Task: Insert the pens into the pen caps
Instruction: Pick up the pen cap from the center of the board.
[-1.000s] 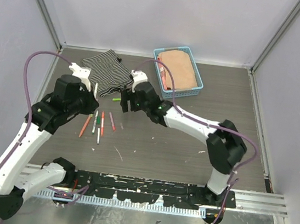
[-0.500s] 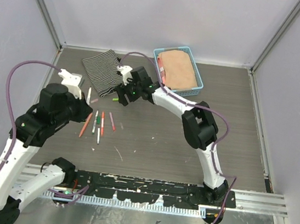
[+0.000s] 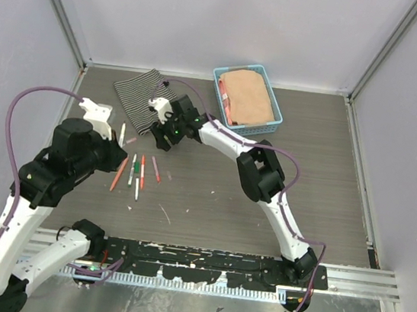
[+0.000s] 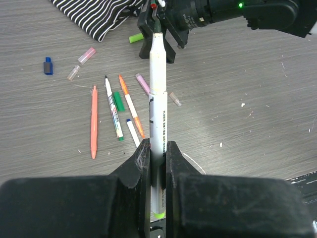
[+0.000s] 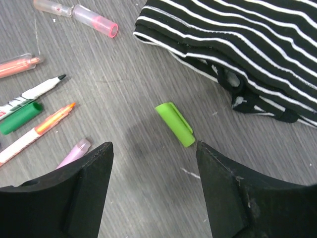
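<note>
Toward table's [image 5: 148, 203] far-left corner, beside striped cloth [image 5: 237, 44], green cap [image 5: 174, 124] lies on its side. Right fingers [image 5: 89, 183] spread wide, empty, straddling cap from above, likely lining up grab. Left fingers [image 4: 141, 163] clamped on white pen [image 4: 157, 99], tip pointing outward, presumably for capping. Loose pens [image 4: 116, 111] lie nearby.

The white pen's [image 4: 157, 99] lower end is hidden from us between the left pincer's [image 4: 158, 146] fingers, and its print is too small for us to read. From above, the right pincer [image 3: 162, 134] covers the lime cap [image 5: 174, 124]. The striped cloth [image 5: 237, 44] runs off the right wrist view's top and right edges.
</note>
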Controlling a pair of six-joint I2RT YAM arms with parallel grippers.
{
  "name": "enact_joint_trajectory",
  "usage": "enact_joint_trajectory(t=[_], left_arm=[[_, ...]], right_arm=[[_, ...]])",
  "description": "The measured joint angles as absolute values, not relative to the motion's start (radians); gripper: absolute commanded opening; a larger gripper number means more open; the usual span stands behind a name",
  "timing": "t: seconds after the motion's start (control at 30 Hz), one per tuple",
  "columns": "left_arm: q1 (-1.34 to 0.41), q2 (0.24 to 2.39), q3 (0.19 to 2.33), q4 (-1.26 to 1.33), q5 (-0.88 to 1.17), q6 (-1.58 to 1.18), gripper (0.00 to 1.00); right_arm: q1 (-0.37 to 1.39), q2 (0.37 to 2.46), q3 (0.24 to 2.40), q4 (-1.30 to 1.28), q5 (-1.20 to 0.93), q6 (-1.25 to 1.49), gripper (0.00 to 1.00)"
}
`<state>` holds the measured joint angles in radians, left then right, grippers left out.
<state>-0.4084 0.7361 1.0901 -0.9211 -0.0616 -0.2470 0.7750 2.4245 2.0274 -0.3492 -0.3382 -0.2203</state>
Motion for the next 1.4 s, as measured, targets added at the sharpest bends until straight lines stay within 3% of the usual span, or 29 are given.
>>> enact_joint_trajectory(t=[0.33, 0.9, 1.17, 1.4], left_arm=[[-0.408, 0.715, 1.08, -0.919, -0.05, -0.247, 0.0], [-0.408, 0.719, 1.074, -0.916, -0.049, -0.247, 0.0], [-0.408, 0.739, 1.071, -0.909, -0.045, -0.248, 0.0], [-0.408, 0.766, 1.038, -0.898, -0.031, -0.256, 0.0]], right_arm=[[0.789, 2.502, 2.128, -0.401, -0.305, -0.269, 0.65], [0.83, 2.54, 2.182, -0.435, -0.252, -0.32, 0.23], [0.829, 2.534, 2.165, -0.406, -0.235, -0.297, 0.19], [0.815, 2.378, 1.941, -0.347, -0.215, -0.217, 0.19]])
